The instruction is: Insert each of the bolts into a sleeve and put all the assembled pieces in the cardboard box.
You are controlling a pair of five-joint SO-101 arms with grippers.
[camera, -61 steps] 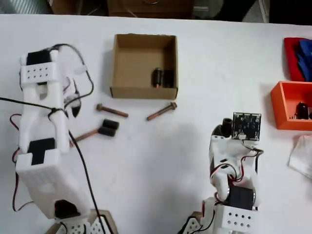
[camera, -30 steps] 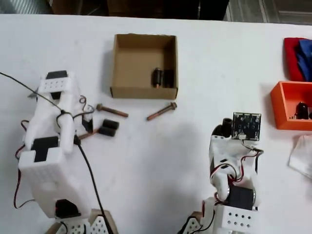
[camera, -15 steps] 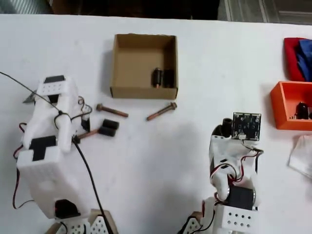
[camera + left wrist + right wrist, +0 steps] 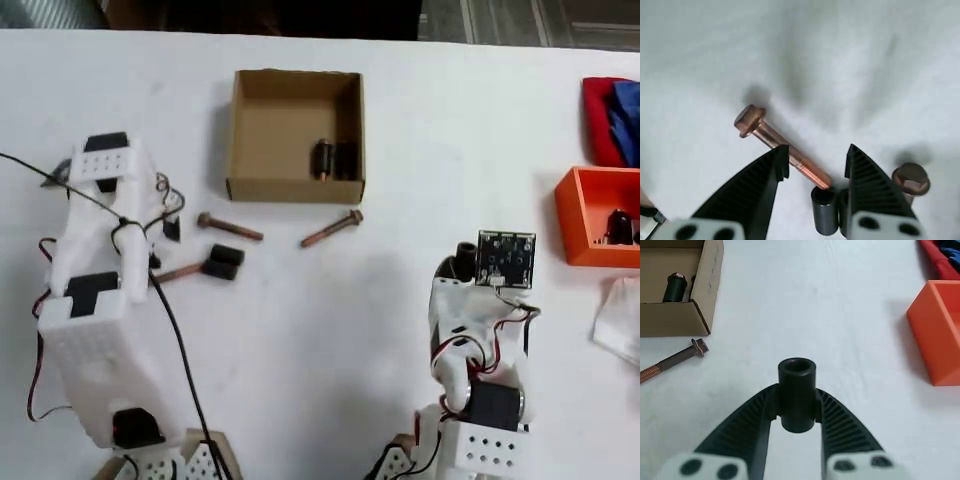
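Arms check: my left arm [image 4: 90, 270] stretches up the left side of the high view. My left gripper [image 4: 817, 155] is spread wide and points down over a bolt [image 4: 782, 147], with a loose sleeve [image 4: 824, 216] just beside its threaded tip. My right arm [image 4: 470, 340] sits folded at lower right, right gripper [image 4: 796, 399] clamped on a second sleeve [image 4: 797, 374] that stands upright. The cardboard box [image 4: 250, 125] at upper centre has two assembled pieces [image 4: 334, 158] inside.
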